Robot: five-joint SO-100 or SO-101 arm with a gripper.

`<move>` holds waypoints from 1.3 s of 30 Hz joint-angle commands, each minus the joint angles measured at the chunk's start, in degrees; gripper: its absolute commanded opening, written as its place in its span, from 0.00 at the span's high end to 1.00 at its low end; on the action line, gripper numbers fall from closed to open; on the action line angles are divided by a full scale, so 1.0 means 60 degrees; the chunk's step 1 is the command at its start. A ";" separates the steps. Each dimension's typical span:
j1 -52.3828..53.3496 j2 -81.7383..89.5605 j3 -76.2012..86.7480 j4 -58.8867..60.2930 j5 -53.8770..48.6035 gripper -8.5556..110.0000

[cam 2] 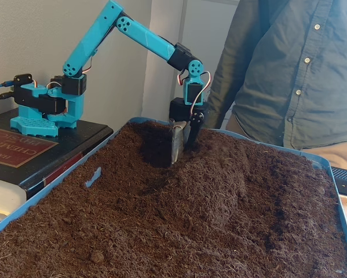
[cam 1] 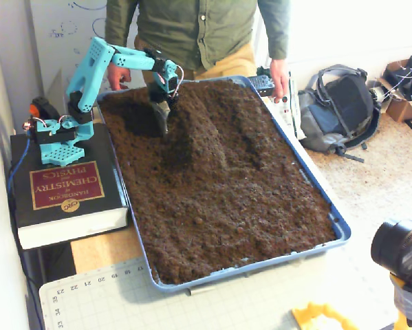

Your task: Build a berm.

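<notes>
Here, one blue tray (cam 1: 340, 227) holds dark soil, and one berm (cam 1: 212, 134) runs as a raised ridge from the far end toward the middle, seen in both fixed views (cam 2: 231, 174). One turquoise arm (cam 1: 95, 62) stands on one thick book (cam 1: 64, 189) to the tray's left. Its gripper (cam 1: 164, 124) points down, tips sunk in the soil at the berm's far left flank (cam 2: 176, 157); whether the fingers are parted or closed, I cannot tell. One person (cam 1: 199, 31) stands behind; one backpack (cam 1: 340, 110) lies right.
</notes>
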 commanded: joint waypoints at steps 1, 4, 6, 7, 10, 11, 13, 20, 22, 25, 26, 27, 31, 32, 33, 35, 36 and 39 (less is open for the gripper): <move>0.0776 0.1831 -0.1172 -0.0352 -0.0249 0.92; 0.0937 0.2153 -0.1172 -0.0352 -0.0381 0.92; 0.0981 0.2358 -0.1172 -0.0352 -0.0396 0.92; 0.0996 0.2432 -0.1172 -0.0352 -0.0396 0.92; 0.0996 0.2593 -0.1157 -0.0322 -0.0396 0.92; 0.0996 0.2622 -0.1157 -0.0293 -0.0396 0.92; 0.0981 0.2651 -0.1157 -0.0249 -0.0337 0.92; 0.0937 0.3311 -0.1157 -0.0234 -0.0381 0.92; 0.0952 0.3633 -0.1157 -0.0234 -0.0410 0.92; 0.0981 0.4189 -0.1157 -0.0278 -0.0425 0.92; 0.0996 0.4365 -0.1157 -0.0293 -0.0425 0.92; 0.1011 0.4526 -0.1157 -0.0308 -0.0425 0.92; 0.1040 0.5156 -0.1172 -0.0352 -0.0439 0.92; 0.1113 0.5317 -0.1172 -0.0366 -0.0454 0.92; 0.1216 0.5479 -0.1172 -0.0366 -0.0454 0.92; 0.1436 0.5757 -0.1274 -0.0454 -0.0454 0.92; 0.1523 0.5874 -0.1333 -0.0557 -0.0454 0.92; 0.1729 0.6094 -0.1172 -0.0674 -0.0454 0.92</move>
